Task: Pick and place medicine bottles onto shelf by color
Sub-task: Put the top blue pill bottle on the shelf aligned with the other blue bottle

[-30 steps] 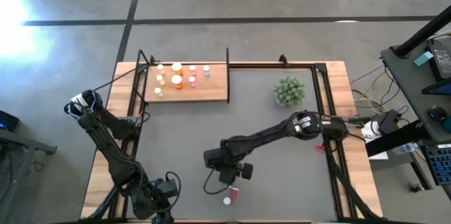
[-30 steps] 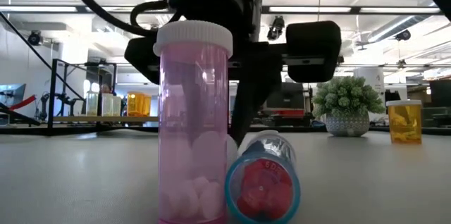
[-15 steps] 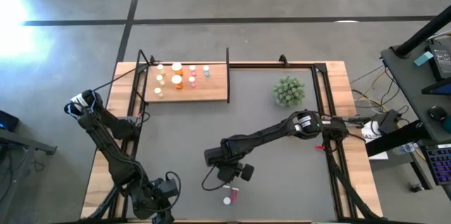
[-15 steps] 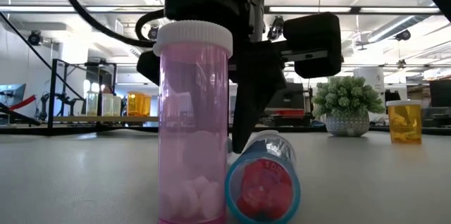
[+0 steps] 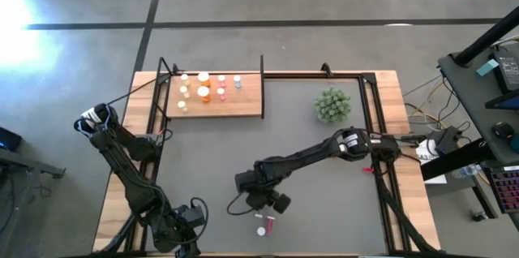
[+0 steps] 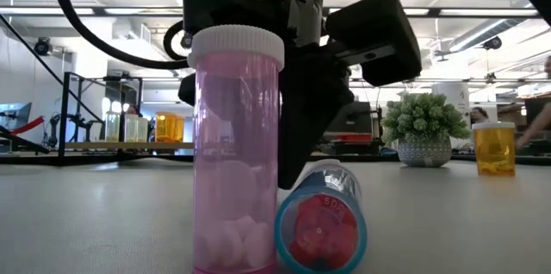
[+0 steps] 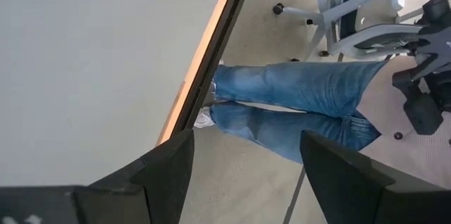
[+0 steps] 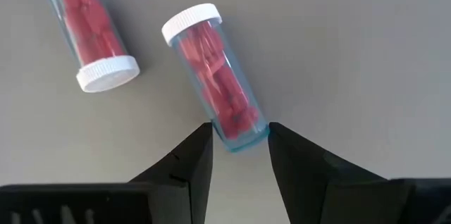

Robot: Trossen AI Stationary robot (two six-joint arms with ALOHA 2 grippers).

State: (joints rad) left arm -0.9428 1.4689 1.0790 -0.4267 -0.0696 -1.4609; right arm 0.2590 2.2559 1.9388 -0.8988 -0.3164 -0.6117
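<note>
From my station the light was even and bright, coming from ceiling strip lights (image 6: 258, 11) in the low view. A white glare patch (image 5: 20, 27) burned out the floor overhead. The nearest pink bottle (image 6: 235, 149) looked soft, too close to the lens, and the plant (image 6: 424, 127) behind was hazy. Shadows on the grey mat (image 8: 352, 55) stayed faint.

We see a small green bushy plant (image 5: 332, 105) in a pale pot on the grey mat (image 5: 324, 161) covering the desk (image 5: 397, 100). Beside the desk's edge, a person's jeans-clad legs (image 7: 296, 104) stretch beside an office chair (image 7: 352, 13).
</note>
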